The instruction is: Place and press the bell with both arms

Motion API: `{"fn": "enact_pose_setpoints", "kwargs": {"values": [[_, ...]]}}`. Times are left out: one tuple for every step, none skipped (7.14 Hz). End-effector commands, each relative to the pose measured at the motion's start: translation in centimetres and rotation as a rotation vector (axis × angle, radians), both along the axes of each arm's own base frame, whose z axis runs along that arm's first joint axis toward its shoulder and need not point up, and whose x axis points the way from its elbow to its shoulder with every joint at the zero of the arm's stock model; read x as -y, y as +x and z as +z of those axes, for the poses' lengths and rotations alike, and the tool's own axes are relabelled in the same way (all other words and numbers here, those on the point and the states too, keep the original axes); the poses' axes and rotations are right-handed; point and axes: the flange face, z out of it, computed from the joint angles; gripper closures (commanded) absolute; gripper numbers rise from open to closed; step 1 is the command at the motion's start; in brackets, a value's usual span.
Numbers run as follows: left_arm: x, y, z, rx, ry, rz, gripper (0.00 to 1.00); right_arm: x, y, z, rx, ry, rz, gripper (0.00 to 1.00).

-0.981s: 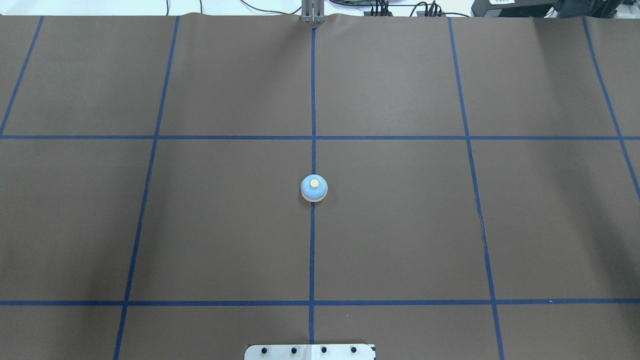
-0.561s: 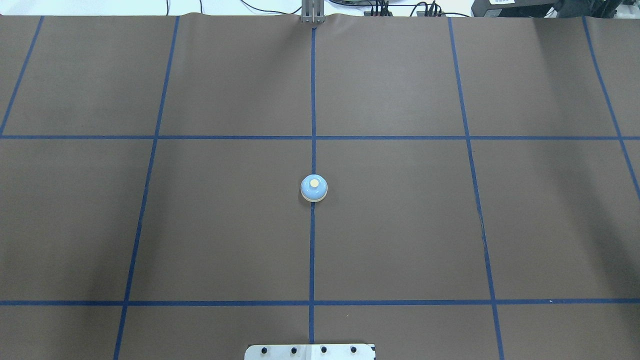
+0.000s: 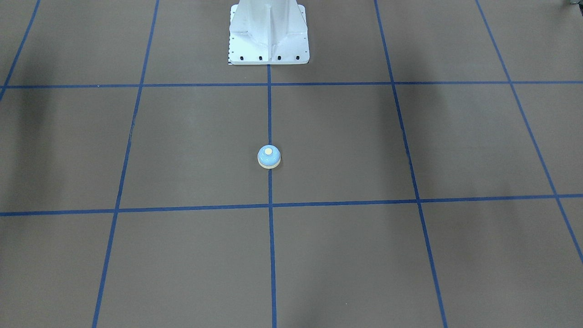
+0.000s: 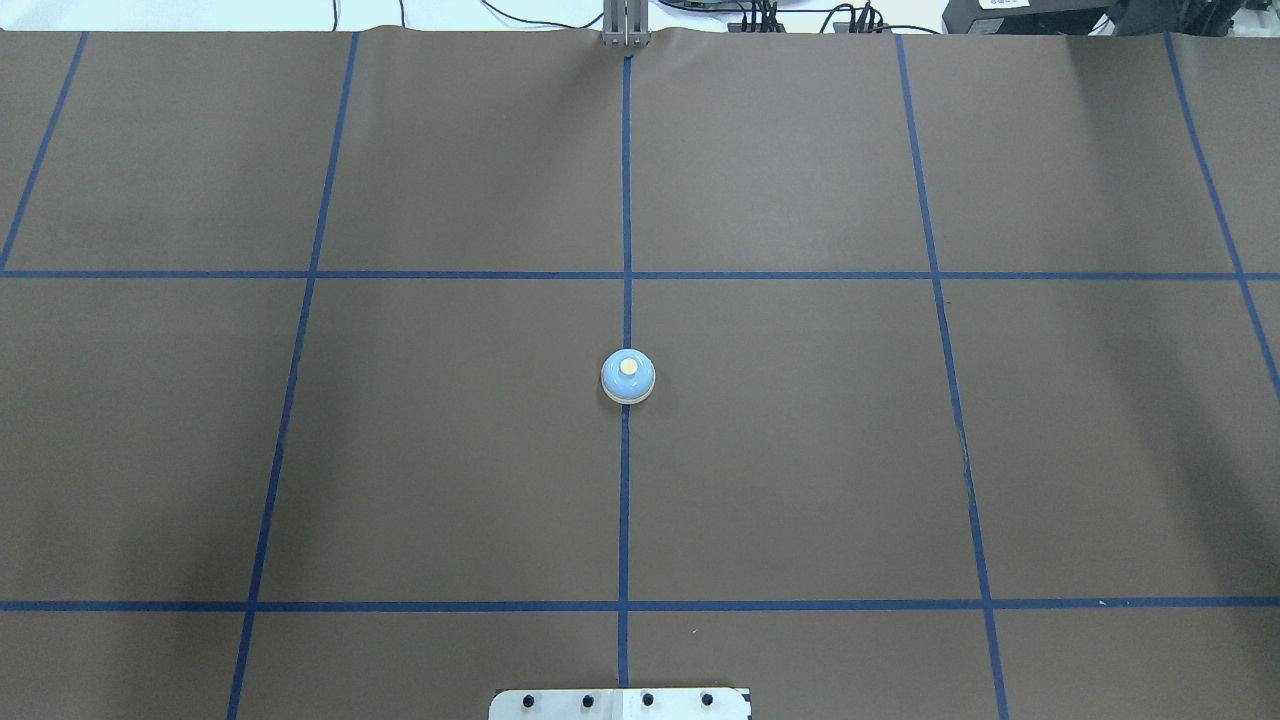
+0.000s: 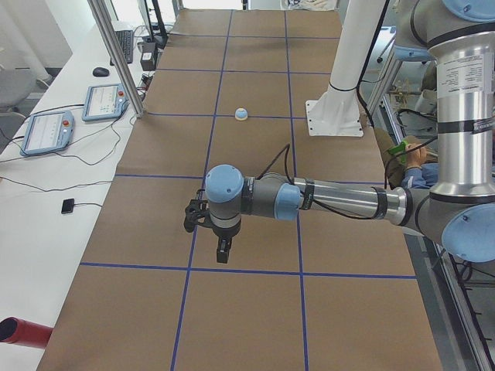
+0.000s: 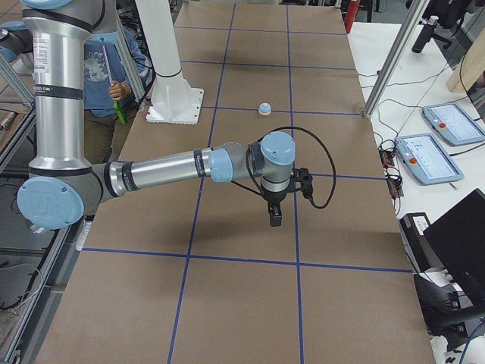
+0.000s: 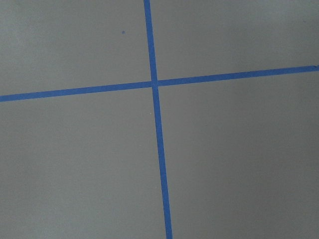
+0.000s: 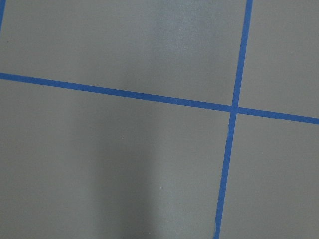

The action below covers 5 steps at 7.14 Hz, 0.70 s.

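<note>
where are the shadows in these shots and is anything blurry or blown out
Overhead view: bell sharp, faint soft shadow patches on the table near both sides. Front-facing view: white pedestal slightly blown out. Right wrist view: broad soft shadow down the table, pale sheen above it. Right side view: right arm casts a diffuse shadow below it.

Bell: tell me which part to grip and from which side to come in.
Come down from above and close across the lower dome of the bell, just above the cream base ring. It stands upright and the dome narrows upward, so a higher grip would likely slip or press the button.
</note>
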Motion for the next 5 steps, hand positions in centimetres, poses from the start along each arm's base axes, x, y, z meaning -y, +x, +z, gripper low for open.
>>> {"fn": "enact_pose_setpoints", "kwargs": {"values": [[-0.07, 0.0, 0.24, 0.0, -0.004, 0.0, 0.0, 0.15, -0.06, 0.02, 0.002, -0.001, -0.001, 0.0], [-0.07, 0.0, 0.32, 0.0, -0.006, 0.0, 0.0, 0.14, -0.06, -0.04, 0.002, -0.001, -0.001, 0.0], [-0.07, 0.0, 0.32, 0.0, -0.005, 0.001, 0.0, 0.12, -0.07, -0.2, 0.003, 0.002, -0.001, 0.0], [-0.07, -0.01, 0.33, 0.002, -0.005, 0.001, 0.0, 0.18, -0.08, -0.37, 0.005, 0.007, -0.001, 0.0], [-0.05, 0.06, 0.31, 0.002, -0.003, 0.002, 0.0, 0.14, -0.06, -0.13, 0.002, 0.003, -0.001, 0.0]]}}
